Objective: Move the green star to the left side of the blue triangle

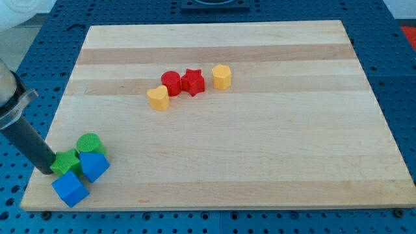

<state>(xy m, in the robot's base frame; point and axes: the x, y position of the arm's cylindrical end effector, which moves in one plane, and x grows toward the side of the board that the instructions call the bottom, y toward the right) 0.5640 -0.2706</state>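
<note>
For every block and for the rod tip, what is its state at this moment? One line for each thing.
green star: flat on the board, touched by my tip on its left, against the blue triangle.
blue triangle: right of the star, below the green cylinder.
green cylinder: upright.
blue cube: below the star.
my tip: at the star's left edge.

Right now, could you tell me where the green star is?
The green star sits near the board's bottom-left corner, touching the blue triangle on its right, with my tip against its left side.
</note>
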